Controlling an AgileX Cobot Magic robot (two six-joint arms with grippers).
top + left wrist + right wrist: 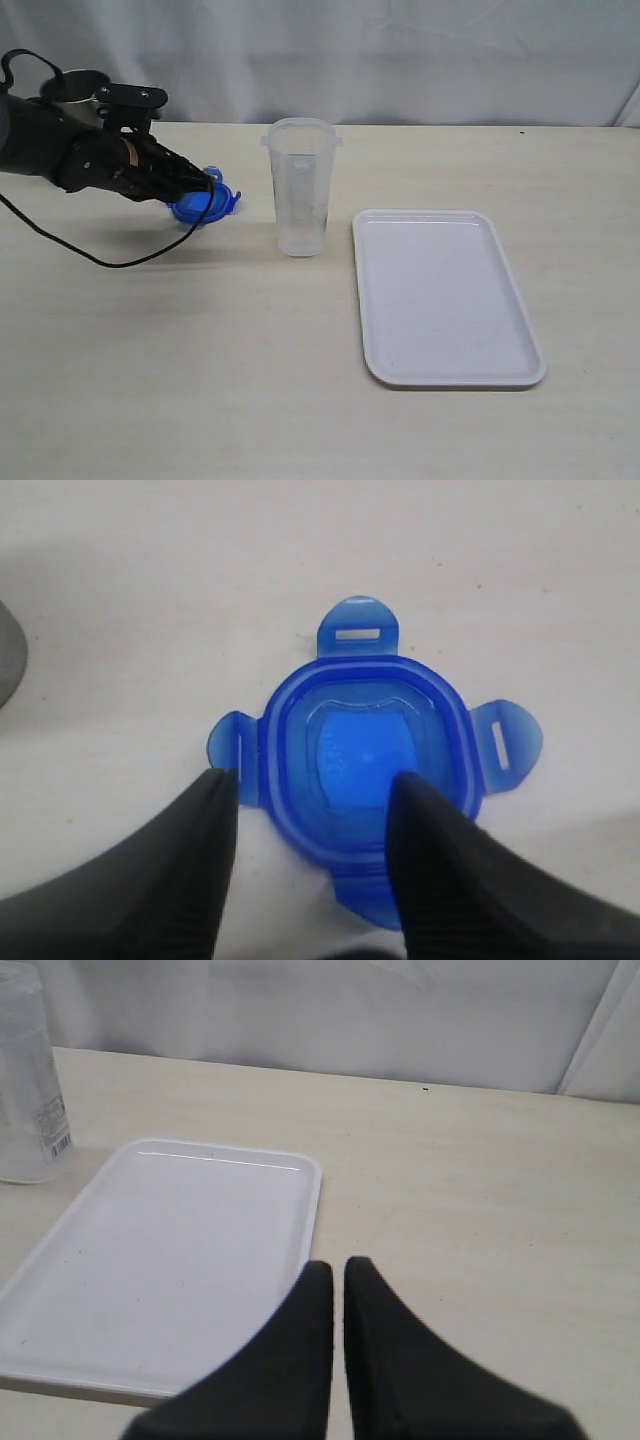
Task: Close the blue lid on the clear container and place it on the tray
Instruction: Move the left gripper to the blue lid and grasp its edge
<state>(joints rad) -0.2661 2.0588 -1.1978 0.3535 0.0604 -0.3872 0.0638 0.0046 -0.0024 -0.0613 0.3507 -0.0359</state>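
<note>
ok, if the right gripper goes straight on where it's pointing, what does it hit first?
Probably bare table. The right gripper, shut, points just beside the tray and narrowly misses its edge. Nothing else lies in line before the white backdrop, though depth is unclear.

A pale beige table (200, 400) stands before a white cloth backdrop (450, 60).

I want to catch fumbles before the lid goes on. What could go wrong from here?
1. The left gripper pinches the small bright blue plastic lid across one side of its rim only, so the lid could twist or slip out on the way.
2. The tall clear plastic container stands unheld, so pressing the lid on could tip it.
</note>
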